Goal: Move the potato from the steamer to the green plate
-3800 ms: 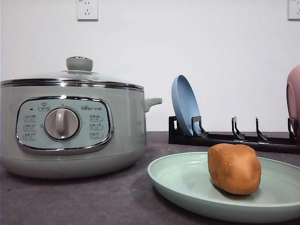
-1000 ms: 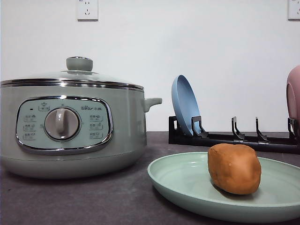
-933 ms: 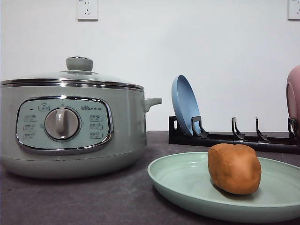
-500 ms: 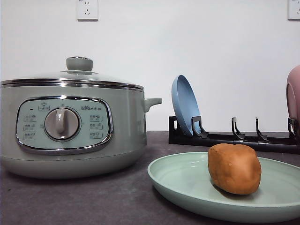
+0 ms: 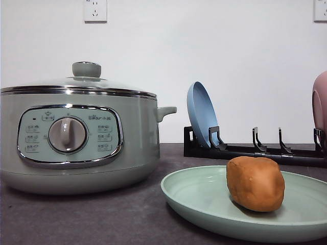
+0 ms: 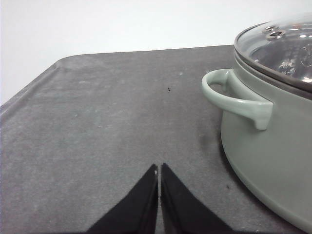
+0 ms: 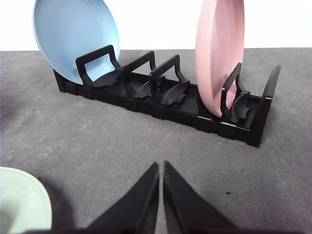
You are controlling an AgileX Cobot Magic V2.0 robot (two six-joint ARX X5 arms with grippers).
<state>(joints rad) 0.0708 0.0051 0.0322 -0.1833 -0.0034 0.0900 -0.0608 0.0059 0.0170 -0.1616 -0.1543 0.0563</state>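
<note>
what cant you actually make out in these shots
- Inside of the steamer: front view, hidden by its wall and the lid; left wrist view, glare on the glass.
- Panel labels around the dial: front view, too small to read.
- Pink plate and green plate: front view, cut off by the right edge.
- Underside of the potato: front view, hidden by its own body.

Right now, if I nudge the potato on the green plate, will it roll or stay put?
The potato looks lumpy and oval, resting on a broad side, so it would probably rock or wobble rather than roll freely. Its skin looks smooth, so it may slide on the green plate's matte surface. The raised rim should likely stop it.
</note>
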